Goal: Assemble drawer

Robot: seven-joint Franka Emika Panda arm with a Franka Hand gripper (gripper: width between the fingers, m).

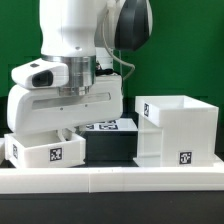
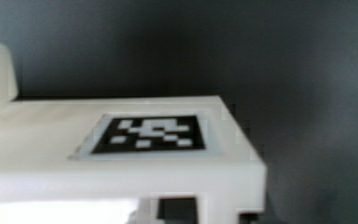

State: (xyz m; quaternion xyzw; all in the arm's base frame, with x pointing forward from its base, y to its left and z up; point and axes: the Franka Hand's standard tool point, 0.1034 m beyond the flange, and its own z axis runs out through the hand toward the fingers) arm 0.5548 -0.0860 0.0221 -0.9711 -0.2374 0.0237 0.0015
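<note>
A small white open drawer (image 1: pixel 50 150) with a black tag on its front sits at the exterior view's left. My gripper (image 1: pixel 70 130) reaches down into it from above, with the jaws closed on its wall and the fingertips hidden by the part. In the wrist view the same drawer (image 2: pixel 87 160) fills the lower left of the frame, very close, with its tag (image 2: pixel 151 135) facing the camera. The gripper (image 2: pixel 176 208) shows only as blurred shapes at the edge. The larger white drawer housing (image 1: pixel 175 128) stands at the exterior view's right, open at the top, with a tag low on its front.
The marker board (image 1: pixel 112 126) lies flat on the dark table between the two parts. A white rail (image 1: pixel 110 178) runs along the table's front edge. A green wall stands behind.
</note>
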